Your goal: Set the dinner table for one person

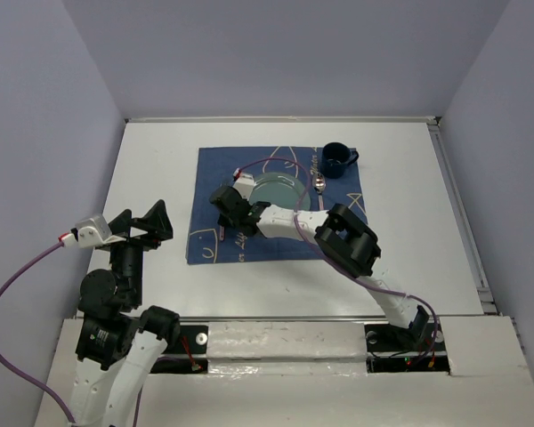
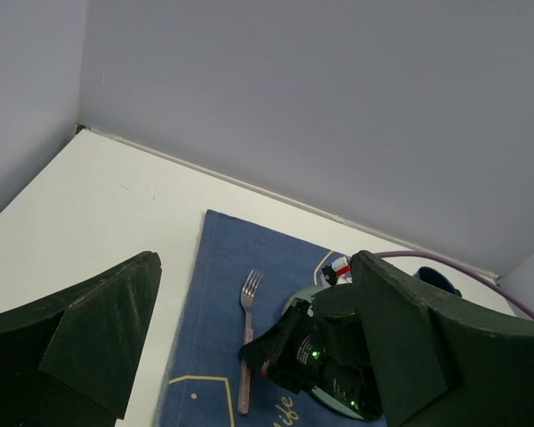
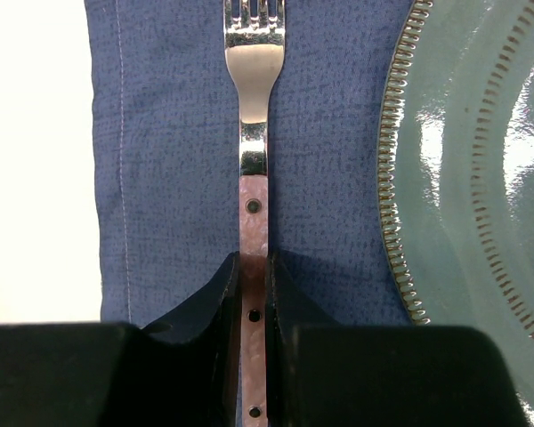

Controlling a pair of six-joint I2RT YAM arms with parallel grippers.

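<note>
A fork (image 3: 254, 133) with a pink riveted handle lies on the dark blue cloth (image 3: 169, 160), tines pointing away, just left of a pale green plate (image 3: 481, 178). My right gripper (image 3: 254, 267) is shut on the fork's handle, one finger pressed on each side. From above, the right gripper (image 1: 224, 206) sits low at the plate's (image 1: 280, 189) left edge. My left gripper (image 1: 142, 227) hangs open over the white dinner table (image 1: 151, 178), left of the cloth (image 1: 209, 169), with nothing between its fingers. The left wrist view looks past them to the fork (image 2: 246, 320).
A dark blue mug (image 1: 336, 160) stands at the cloth's far right corner. A spoon (image 1: 319, 184) lies right of the plate. The right arm stretches across the cloth's near right part. Grey walls enclose the table on three sides.
</note>
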